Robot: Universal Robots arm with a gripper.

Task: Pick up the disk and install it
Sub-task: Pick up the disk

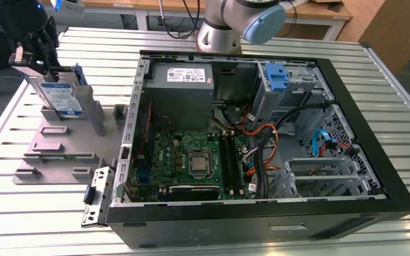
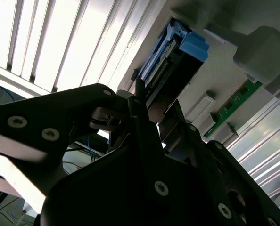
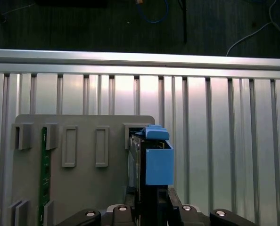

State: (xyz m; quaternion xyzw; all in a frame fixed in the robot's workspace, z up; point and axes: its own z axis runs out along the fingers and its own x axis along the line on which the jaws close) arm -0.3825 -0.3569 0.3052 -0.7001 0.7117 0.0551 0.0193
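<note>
Upright in the grey stand [image 1: 57,143], the disk [image 1: 57,95] stands on its edge with the white label facing out and the blue carrier around it, at about ten o'clock in the exterior view. The gripper [image 1: 40,60] sits on the disk's upper end, at roughly eleven o'clock from the label. Its jaws are drawn narrow against the disk's two flat faces and hold it, while the lower end is still in the stand's slot. In the first wrist view the disk [image 3: 158,162] shows edge-on, running from the stand [image 3: 83,188] into the gap of the gripper [image 3: 152,201]. In the second wrist view the disk [image 2: 177,56] juts out past the dark fingers [image 2: 139,101]. A green memory stick [image 3: 45,174] lies in another slot of the stand, apart from the disk. The stand rests on the slatted table [image 1: 20,213]. At three o'clock from it lies the open case [image 1: 376,176], just beside the stand.
</note>
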